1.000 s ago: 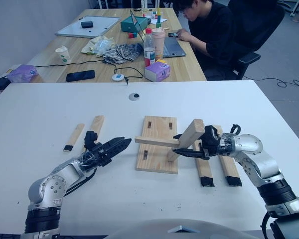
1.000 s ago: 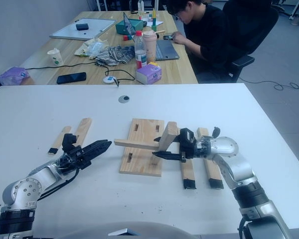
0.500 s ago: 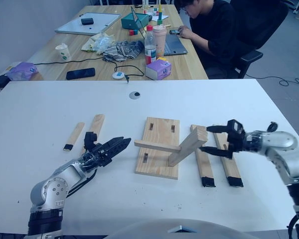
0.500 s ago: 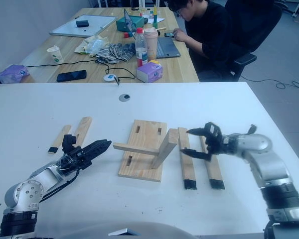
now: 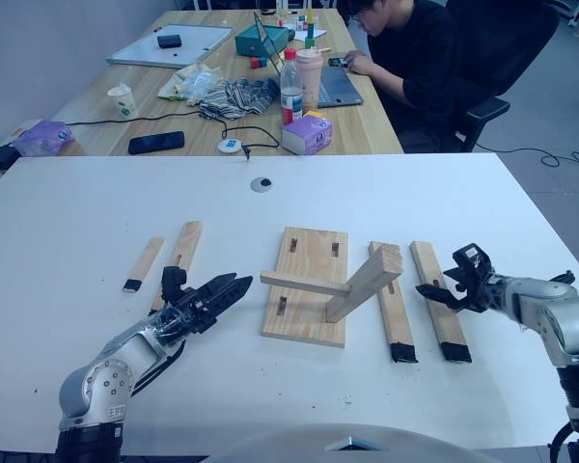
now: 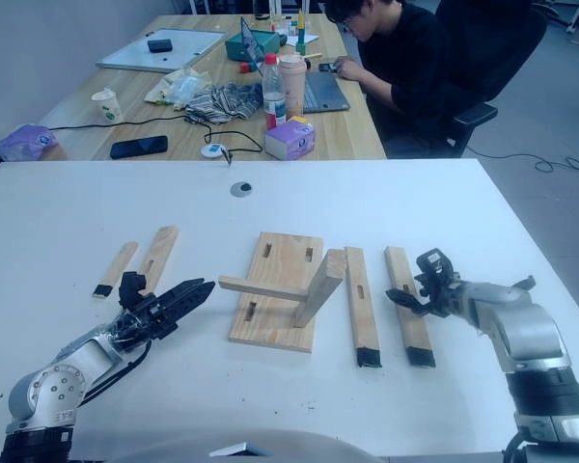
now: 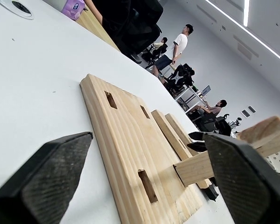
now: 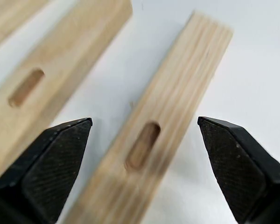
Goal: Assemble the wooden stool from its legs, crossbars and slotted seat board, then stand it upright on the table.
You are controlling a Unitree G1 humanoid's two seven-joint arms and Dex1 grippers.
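Note:
The slotted seat board [image 5: 306, 289] lies flat mid-table. One leg [image 5: 369, 278] leans tilted out of a slot near its right edge, with a crossbar [image 5: 302, 283] jutting left from it over the board. Two more slotted legs [image 5: 392, 301] [image 5: 438, 304] lie flat to the right. A short crossbar and another slotted leg lie at the left. My right gripper [image 5: 442, 275] is open just above the rightmost leg [image 8: 149, 135], which runs between its fingers. My left gripper [image 5: 234, 287] is open and low on the table, left of the board [image 7: 130, 140], holding nothing.
A round cable port [image 5: 261, 185] sits in the white table [image 5: 77, 212] behind the board. A second wooden table [image 5: 367, 135] beyond it carries a bottle [image 5: 289, 92], a phone [image 5: 155, 146] and a small box [image 5: 305, 136]. Bare white tabletop runs along the near edge.
My right gripper has let go of the tilted leg, opened, and drawn back to the right over the rightmost lying leg. The leg stays leaning in the board. The left arm barely moved.

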